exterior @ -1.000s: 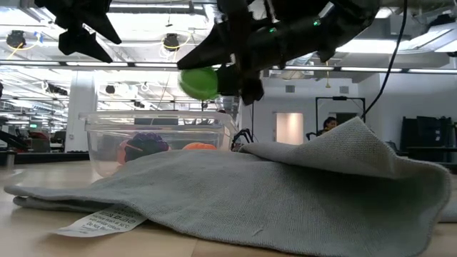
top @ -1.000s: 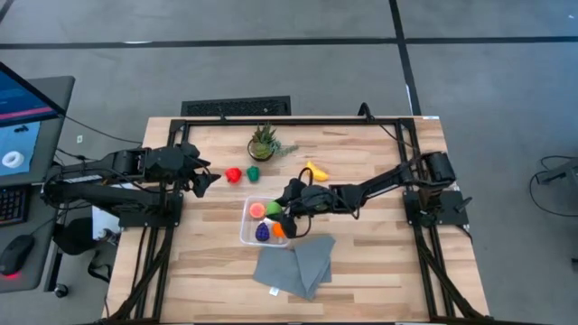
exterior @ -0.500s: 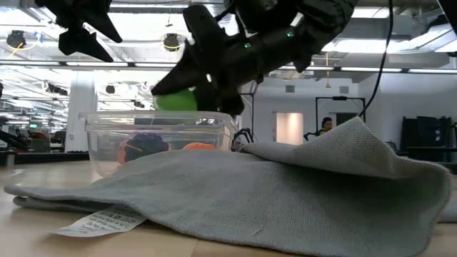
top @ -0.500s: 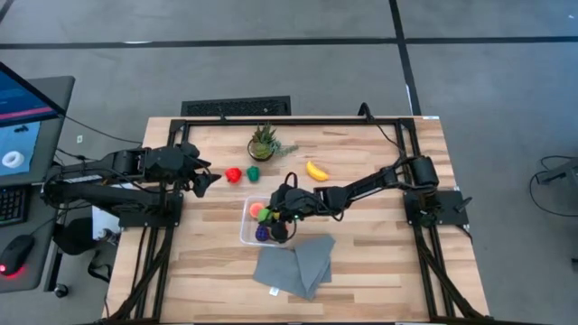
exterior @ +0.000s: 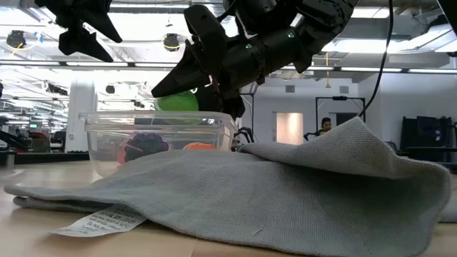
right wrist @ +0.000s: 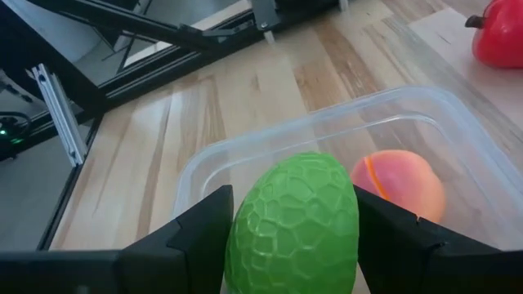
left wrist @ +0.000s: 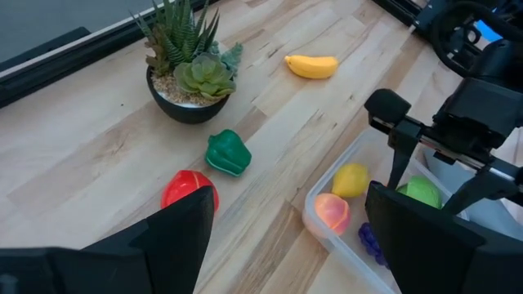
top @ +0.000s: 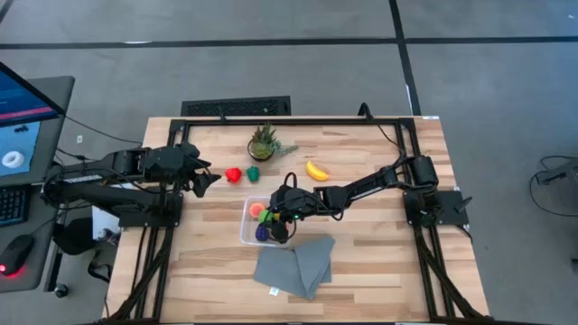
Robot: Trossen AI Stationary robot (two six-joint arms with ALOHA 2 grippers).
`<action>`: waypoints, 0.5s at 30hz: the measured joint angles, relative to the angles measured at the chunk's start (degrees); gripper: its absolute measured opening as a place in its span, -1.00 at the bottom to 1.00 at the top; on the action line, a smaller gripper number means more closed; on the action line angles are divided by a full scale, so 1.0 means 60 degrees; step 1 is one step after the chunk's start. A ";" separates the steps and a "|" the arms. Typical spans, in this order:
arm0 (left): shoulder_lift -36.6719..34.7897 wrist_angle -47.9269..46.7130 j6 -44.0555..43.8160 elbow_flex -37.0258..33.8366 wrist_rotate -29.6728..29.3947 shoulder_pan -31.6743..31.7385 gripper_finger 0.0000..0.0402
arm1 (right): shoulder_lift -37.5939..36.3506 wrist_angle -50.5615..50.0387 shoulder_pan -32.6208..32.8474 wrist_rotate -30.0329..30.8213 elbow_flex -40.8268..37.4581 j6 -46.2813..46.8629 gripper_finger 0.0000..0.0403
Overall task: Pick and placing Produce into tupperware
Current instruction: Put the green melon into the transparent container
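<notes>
While the lime-green fruit [right wrist: 294, 219] sits between the right gripper [top: 271, 217]'s two dark fingers [right wrist: 196, 237], its skin shows as a bright, pebbled net of small raised cells, egg-shaped and matte. It hangs just above the clear tupperware [top: 246, 227], a square box with rounded corners and a whitish rim, which stands near the middle of the wooden table [top: 379, 271]. From the right wrist view the fingers stand close on either side of the fruit, but whether they are pressing it or have let go cannot be told (the low view shows the green shape [exterior: 178, 101] right at the box's rim, under the gripper). Inside the box lie a peach-pink fruit [right wrist: 400, 186], a yellow one [left wrist: 351, 178], a purple one [left wrist: 369, 241] and an orange one [exterior: 199, 146]. Just beside the box, on its near right, lies a folded grey cloth [top: 293, 264] with a white label. Farther back on the table a yellow banana [top: 316, 171] lies to the right, and a red fruit [top: 233, 174] and a dark green pepper [top: 254, 172] lie side by side to the left, apart from each other. Beyond those stands a spiky potted plant [top: 263, 144]. The left gripper [top: 206, 179] hovers at the left side, near the red fruit, its fingers parted and holding nothing.
</notes>
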 joint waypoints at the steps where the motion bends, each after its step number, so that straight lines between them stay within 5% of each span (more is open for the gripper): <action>1: -0.0001 0.0000 0.0000 0.0000 0.0000 0.0001 0.53 | 0.0000 -0.0009 -0.0007 0.0002 0.0000 0.0006 0.23; 15: -0.0001 -0.0004 0.0044 0.0000 0.0018 0.0001 0.53 | -0.0004 -0.0034 -0.0007 0.0013 -0.0004 0.0088 0.24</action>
